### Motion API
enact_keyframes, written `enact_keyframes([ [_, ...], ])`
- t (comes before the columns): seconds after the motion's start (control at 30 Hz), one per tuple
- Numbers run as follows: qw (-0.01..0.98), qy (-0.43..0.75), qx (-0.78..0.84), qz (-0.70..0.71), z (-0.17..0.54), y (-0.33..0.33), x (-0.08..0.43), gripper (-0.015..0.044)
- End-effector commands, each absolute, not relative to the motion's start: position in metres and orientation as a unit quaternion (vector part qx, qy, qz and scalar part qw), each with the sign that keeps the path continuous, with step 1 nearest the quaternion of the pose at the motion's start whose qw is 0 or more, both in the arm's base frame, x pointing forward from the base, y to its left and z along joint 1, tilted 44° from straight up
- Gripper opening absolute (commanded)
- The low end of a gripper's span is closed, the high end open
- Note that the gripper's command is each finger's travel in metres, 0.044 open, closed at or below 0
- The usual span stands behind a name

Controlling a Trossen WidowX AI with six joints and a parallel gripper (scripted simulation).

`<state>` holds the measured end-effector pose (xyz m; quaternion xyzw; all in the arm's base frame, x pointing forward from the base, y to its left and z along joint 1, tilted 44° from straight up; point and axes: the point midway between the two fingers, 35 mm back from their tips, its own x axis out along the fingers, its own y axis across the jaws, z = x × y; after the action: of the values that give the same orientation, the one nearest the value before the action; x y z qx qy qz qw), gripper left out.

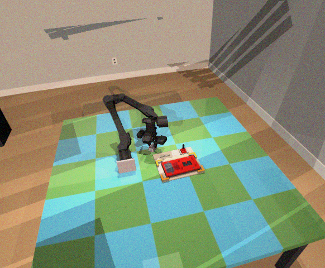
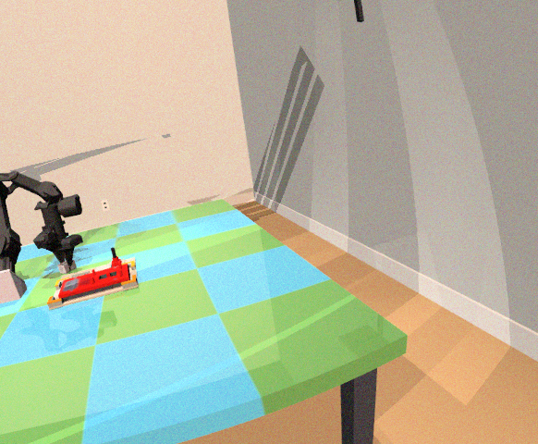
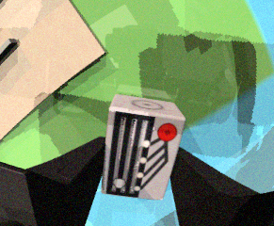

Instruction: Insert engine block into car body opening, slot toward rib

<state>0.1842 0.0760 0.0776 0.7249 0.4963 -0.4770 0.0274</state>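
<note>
The engine block (image 1: 151, 148) (image 2: 63, 268) (image 3: 142, 155) is a small light grey block. Its top in the wrist view has dark stripes and a red round spot. My gripper (image 1: 152, 146) (image 2: 65, 264) (image 3: 139, 150) is shut on it, with a black finger on either side. The block is low over the table, left of the car body; whether it touches the table I cannot tell. The red car body (image 1: 175, 166) (image 2: 87, 283) lies flat with a grey part near its left end and dark recesses toward its right. The rib is too small to make out.
The car body lies on a cream board (image 1: 174, 153) (image 3: 52, 52) with orange-yellow corner pieces. A red piece with a black upright handle (image 1: 183, 146) (image 2: 113, 252) stands at the board's back right. A thin grey bar (image 3: 4, 54) lies on the board's near part in the wrist view.
</note>
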Motion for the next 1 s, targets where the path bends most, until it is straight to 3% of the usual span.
enact_keyframes([
  [0.0,0.026,0.495,0.726,-0.476,0.079,0.075,0.185,0.0000],
  [0.97,0.056,0.456,0.754,-0.469,0.145,0.009,0.184,0.0000],
])
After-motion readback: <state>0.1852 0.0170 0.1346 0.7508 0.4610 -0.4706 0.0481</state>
